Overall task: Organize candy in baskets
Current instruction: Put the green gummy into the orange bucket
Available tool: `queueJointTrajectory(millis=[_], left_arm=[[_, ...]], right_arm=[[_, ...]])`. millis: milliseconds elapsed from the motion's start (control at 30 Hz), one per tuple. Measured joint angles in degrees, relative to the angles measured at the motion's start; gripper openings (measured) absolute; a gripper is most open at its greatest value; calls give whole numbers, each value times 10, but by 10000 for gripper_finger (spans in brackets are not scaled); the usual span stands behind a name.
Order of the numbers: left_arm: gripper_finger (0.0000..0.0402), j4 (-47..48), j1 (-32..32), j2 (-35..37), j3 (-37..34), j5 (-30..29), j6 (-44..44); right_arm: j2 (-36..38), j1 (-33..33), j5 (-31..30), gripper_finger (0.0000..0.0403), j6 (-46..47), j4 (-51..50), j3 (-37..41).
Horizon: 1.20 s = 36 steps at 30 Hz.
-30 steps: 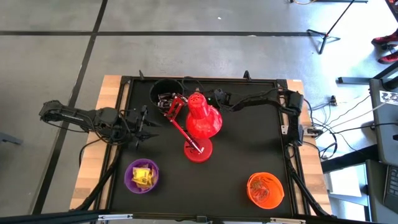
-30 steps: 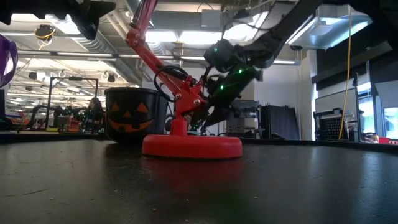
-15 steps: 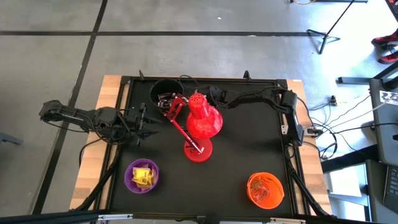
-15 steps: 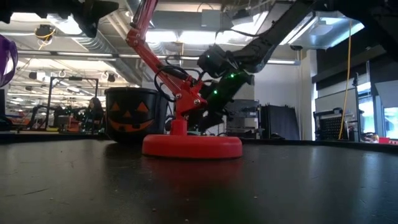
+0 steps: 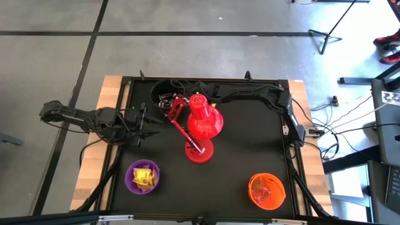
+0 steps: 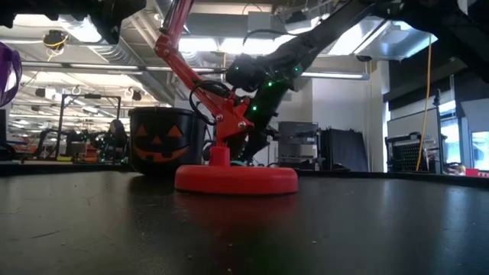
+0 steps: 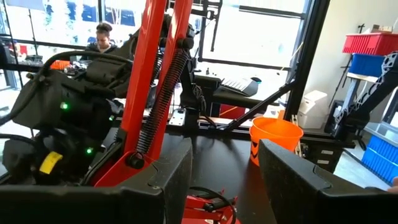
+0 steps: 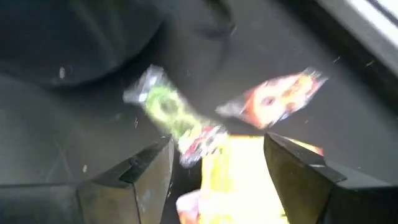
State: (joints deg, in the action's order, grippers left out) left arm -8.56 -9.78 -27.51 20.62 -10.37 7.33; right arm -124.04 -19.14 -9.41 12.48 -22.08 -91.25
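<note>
Candy point(image 8: 249, 162) wrappers blur; black bucket point(image 6: 162, 141) bears a pumpkin face.

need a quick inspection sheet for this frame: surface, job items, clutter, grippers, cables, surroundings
Surface: black table top on a wooden frame, bare at centre right.
Job's things: black bucket at the far edge; purple bucket near left with yellow candy; orange bucket near right; loose wrapped candy on the mat, seen from the right wrist.
Clutter: red desk lamp standing mid-table.
Grippers: left gripper open, waiting at the left edge; right gripper open, low over the loose candy behind the lamp.
Cables: bundle off the table's right side.
Surroundings: a person in the room behind; shelving and bins.
</note>
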Motion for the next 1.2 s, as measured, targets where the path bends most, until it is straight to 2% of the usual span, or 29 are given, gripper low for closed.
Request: queueJointTrajectory(millis=[233, 500, 1000, 1200], left_arm=[[174, 0, 0, 0, 0, 5, 11], [174, 1, 0, 0, 0, 10, 12], [174, 2, 0, 0, 0, 27, 12], [174, 3, 0, 0, 0, 41, 12]], right_arm=[[-1, 1, 65, 248, 7, -4, -15], [-8, 0, 60, 248, 20, 11, -24], [-84, 8, 65, 248, 19, -106, -159], [-107, 15, 44, 248, 20, -155, -200]])
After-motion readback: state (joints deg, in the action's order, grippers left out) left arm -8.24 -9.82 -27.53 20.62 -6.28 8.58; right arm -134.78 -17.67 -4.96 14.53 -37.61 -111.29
